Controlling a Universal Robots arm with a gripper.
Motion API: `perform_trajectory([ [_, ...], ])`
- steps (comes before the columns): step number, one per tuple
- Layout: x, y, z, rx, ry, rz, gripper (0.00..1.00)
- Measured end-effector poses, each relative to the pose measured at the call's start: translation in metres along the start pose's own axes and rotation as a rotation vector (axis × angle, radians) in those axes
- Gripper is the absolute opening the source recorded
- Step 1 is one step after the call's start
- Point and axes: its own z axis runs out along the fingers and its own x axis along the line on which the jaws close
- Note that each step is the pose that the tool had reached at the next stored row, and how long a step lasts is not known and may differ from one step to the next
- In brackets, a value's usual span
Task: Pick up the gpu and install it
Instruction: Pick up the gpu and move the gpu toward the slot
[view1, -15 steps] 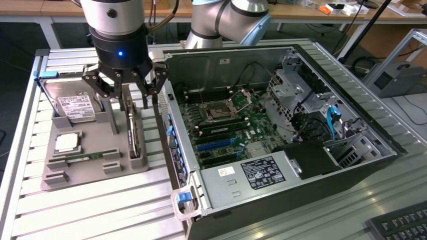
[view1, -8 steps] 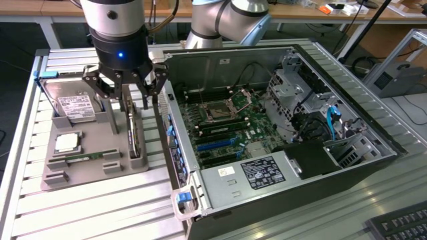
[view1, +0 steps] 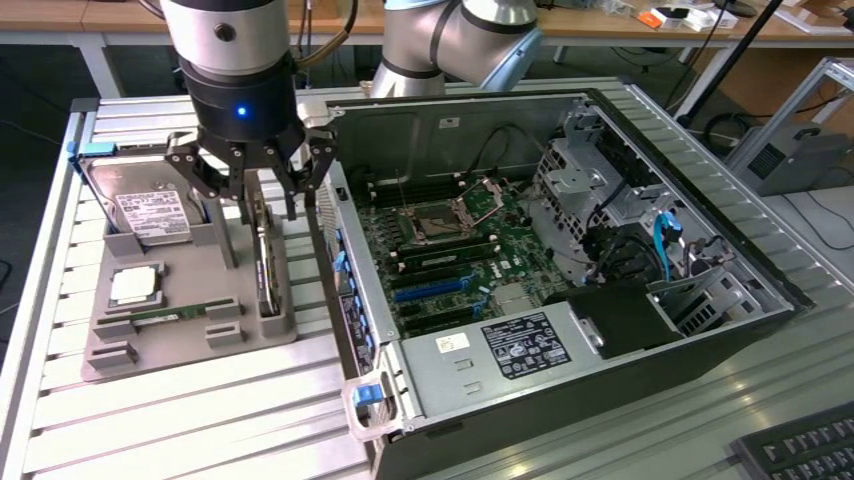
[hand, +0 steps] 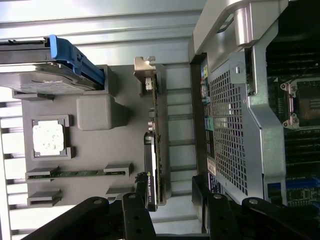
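The gpu (view1: 268, 272) stands on its edge in a slot of the grey holder tray (view1: 174, 345), on the exterior view's left beside the open computer case (view1: 534, 250). From the wrist it appears edge-on as the gpu (hand: 154, 145), with its silver end bracket (hand: 145, 67) at the far end. My gripper (view1: 274, 210) hangs open just above the card, its black fingers (hand: 136, 212) spread to either side of the card's near end. Nothing is held. The gripper (hand: 170, 207) is not touching the card as far as I can tell.
The tray also holds a silver hard drive (view1: 147, 212) with a blue clip (hand: 75, 57), a CPU (view1: 134, 286) and a RAM stick (view1: 167, 316). Inside the case lies the motherboard (view1: 447, 245) with blue slots (view1: 430, 290). The case wall (hand: 235, 130) stands close beside the card.
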Motion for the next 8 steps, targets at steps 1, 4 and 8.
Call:
perform_trajectory([
  [1, 0.0, 0.0, 0.0002, -0.0001, 0.0, 0.0, 0.48],
  [4, 0.0, 0.0, 0.0007, 0.0, -0.0001, 0.0, 0.48],
  [8, 0.0, -0.0001, 0.0014, 0.0, -0.0001, 0.0, 0.48],
])
